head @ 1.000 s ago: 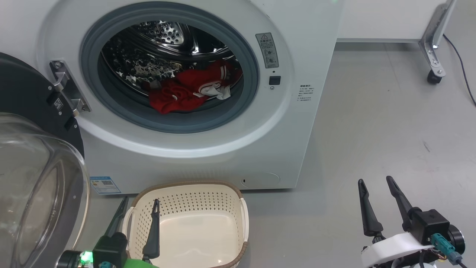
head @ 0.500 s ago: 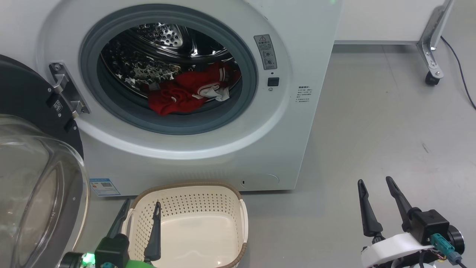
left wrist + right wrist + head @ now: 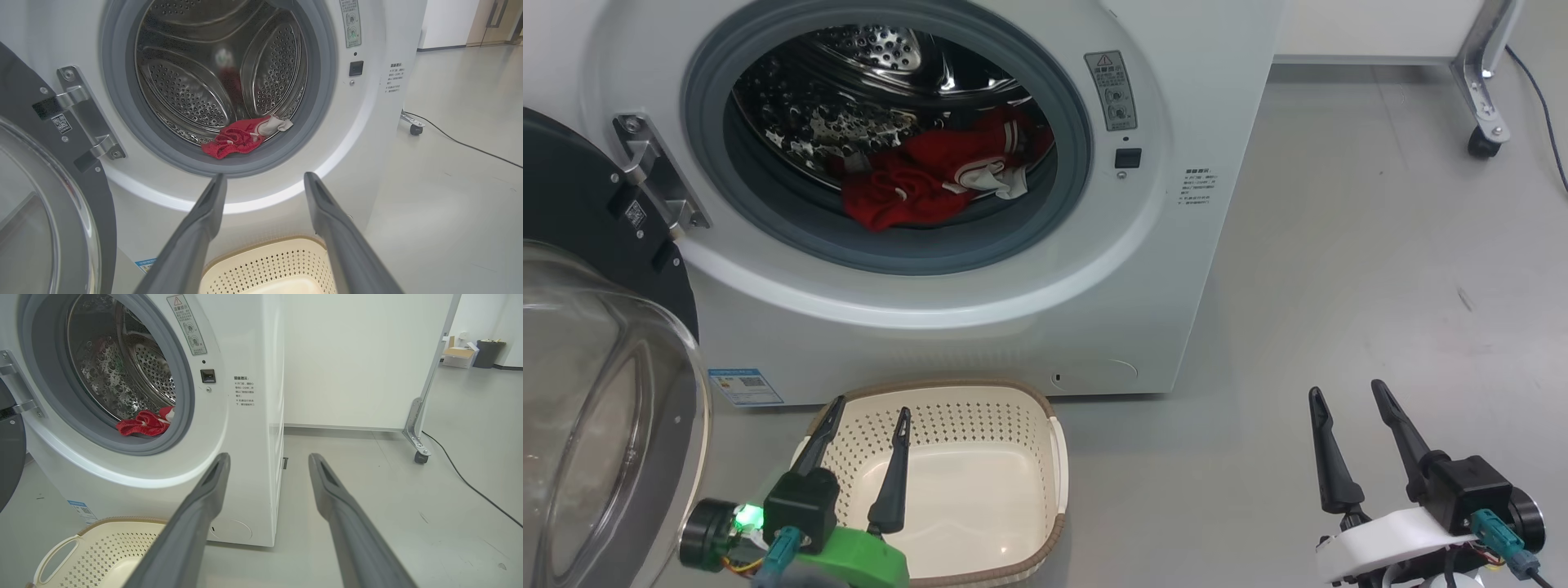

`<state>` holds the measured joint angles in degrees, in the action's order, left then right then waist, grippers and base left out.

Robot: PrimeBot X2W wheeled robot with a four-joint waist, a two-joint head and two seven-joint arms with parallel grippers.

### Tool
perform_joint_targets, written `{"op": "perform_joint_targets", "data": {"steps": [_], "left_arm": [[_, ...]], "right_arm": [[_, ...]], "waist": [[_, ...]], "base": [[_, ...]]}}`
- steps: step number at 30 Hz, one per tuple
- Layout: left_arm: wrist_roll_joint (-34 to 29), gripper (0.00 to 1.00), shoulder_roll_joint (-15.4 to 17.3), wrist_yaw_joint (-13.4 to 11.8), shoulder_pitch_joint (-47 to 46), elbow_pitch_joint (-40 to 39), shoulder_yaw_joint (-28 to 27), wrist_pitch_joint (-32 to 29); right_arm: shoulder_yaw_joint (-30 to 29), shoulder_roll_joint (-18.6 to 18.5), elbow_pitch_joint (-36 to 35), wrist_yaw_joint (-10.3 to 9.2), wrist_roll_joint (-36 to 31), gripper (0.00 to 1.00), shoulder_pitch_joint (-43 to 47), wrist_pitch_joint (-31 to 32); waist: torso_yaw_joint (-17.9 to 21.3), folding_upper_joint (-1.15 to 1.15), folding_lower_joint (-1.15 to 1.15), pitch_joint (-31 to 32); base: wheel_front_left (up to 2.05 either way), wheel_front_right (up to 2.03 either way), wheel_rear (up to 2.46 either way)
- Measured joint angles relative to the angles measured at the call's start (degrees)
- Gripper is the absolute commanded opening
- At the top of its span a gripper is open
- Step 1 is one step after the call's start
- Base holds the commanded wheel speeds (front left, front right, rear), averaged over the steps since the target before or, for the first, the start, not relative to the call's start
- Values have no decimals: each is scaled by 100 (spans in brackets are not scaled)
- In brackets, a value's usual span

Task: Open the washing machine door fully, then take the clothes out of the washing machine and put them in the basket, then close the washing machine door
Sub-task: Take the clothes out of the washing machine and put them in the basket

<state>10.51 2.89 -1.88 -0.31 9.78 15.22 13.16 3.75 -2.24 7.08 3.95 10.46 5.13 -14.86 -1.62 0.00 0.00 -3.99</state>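
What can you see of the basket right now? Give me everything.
The basket is a small cream plastic tub, rounded-rectangular, with perforated walls, a smooth glossy bottom, a brown woven-look rim and pale side handles. It stands upright and empty on the grey floor, close in front of the washing machine, below the drum opening. The left gripper, open, is above its left side; contact cannot be told.

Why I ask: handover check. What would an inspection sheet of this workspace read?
Surface: grey floor, faint scuffs.
Job's things: washing machine door swung open; clothes inside washing machine; basket in front, nothing in it.
Clutter: nothing seen.
Grippers: left gripper above basket, right gripper over floor; both jaws open, holding nothing.
Cables: black cable on floor at right.
Surroundings: white panel on a caster leg.
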Motion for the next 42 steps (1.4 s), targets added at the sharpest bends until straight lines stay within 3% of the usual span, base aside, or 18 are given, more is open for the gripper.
{"op": "perform_joint_targets", "data": {"steps": [8,15,25,32,42], "left_arm": [[122,100,-9,229,-744,524,196,-515],[535,100,-41,601,-1761,993,304,-1071],[918,100,-42,792,-3318,1426,154,-2025],[1066,100,363,832,-4361,1536,-104,-2663],[1180,100,955,876,-5421,1690,-353,-3100]], "right_arm": [[44,-4,-143,51,-52,100,-163,0],[93,-7,-230,73,-55,100,-409,0],[164,-8,-315,130,-32,100,-810,0],[315,-8,-378,154,154,100,-1178,0],[543,-9,-379,155,561,100,-1580,0]], "waist": [[45,0,0,-391],[173,0,0,-871],[557,0,0,-1603],[930,0,0,-2128],[1559,0,1,-2762]], "base": [[0,0,0],[0,0,0],[0,0,0],[0,0,0],[0,0,0]]}}
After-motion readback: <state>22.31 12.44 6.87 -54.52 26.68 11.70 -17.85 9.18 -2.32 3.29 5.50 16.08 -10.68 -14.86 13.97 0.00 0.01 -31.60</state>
